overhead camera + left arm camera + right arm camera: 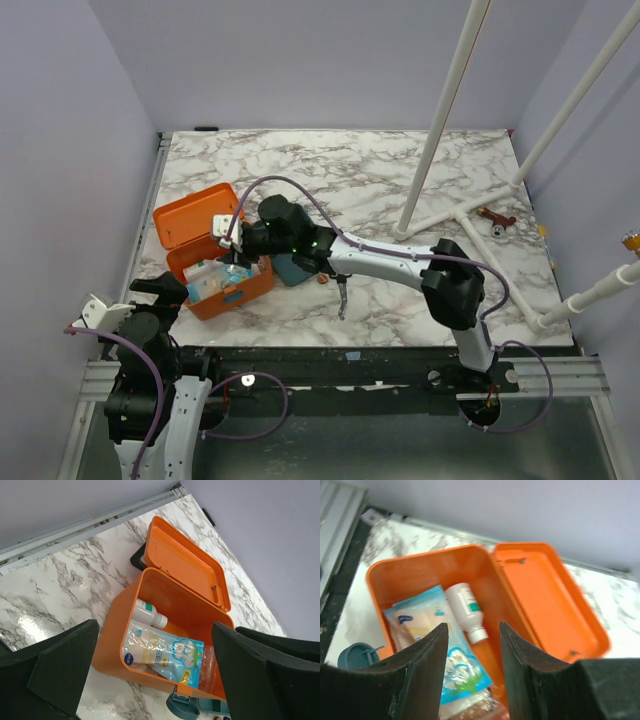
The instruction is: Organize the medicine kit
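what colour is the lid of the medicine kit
Orange. The open lid of the medicine kit shows best in the left wrist view.

Medicine kit (420,572): orange rectangular box, rounded corners, upright on the counter (620,600) directly beneath the right hand (473,629); hinged lid (547,595) swung fully open, interior partly filled.

- medicine kit (112,640): plain orange, with a dark teal latch (182,707)
- table (400,170): white marble pattern, grey-brown veins
- bottle (148,613): white, green label
- packet (165,655): clear, printed pale blue and yellow
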